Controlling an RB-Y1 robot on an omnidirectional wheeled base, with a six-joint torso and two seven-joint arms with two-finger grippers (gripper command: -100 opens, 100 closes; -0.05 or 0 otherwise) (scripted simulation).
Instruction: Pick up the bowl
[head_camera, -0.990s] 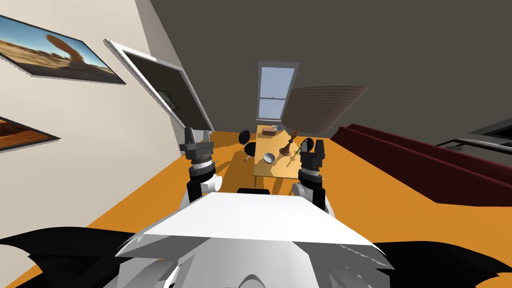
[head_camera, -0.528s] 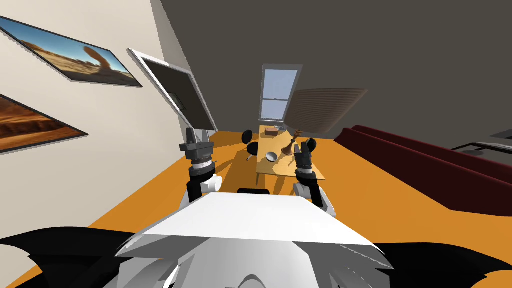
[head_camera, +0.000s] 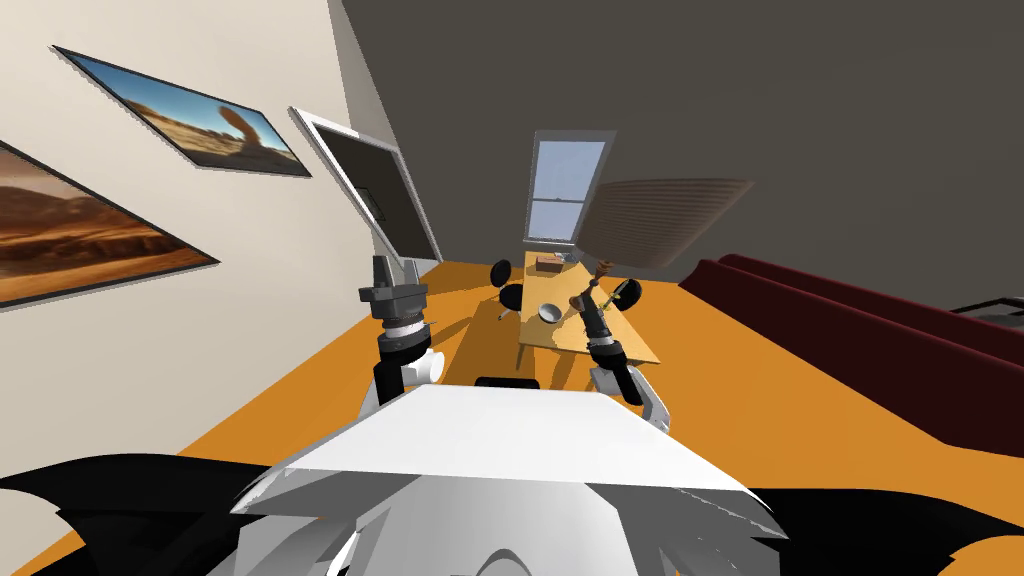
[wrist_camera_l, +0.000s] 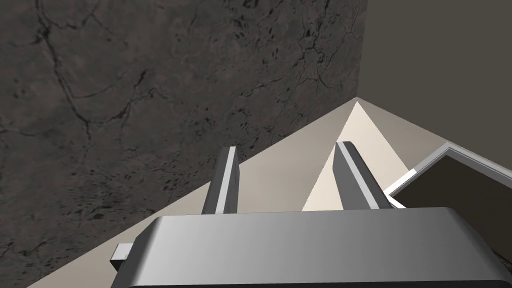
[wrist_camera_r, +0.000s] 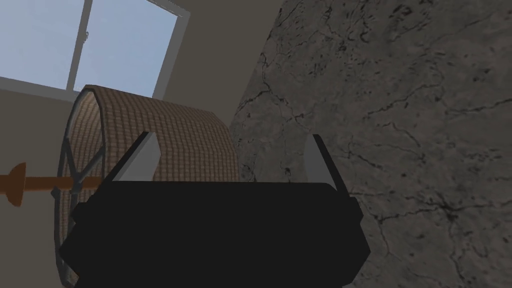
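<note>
At eleven o'clock the left gripper points upward, its fingers parted and empty. At one o'clock the right gripper hangs over the table, spread wide and holding nothing. The bowl sits on the table at that gripper's nine o'clock, apart from it. The lamp stands just beyond.

Uneven daylight; everything sharp.
Window bright, far wall dim grey. Soft shadow on floor beside desk. Pale sheen on my left fingers. Head view rolled, walls splaying cornerward.

The wooden table carries a bowl, a lamp and a box.
</note>
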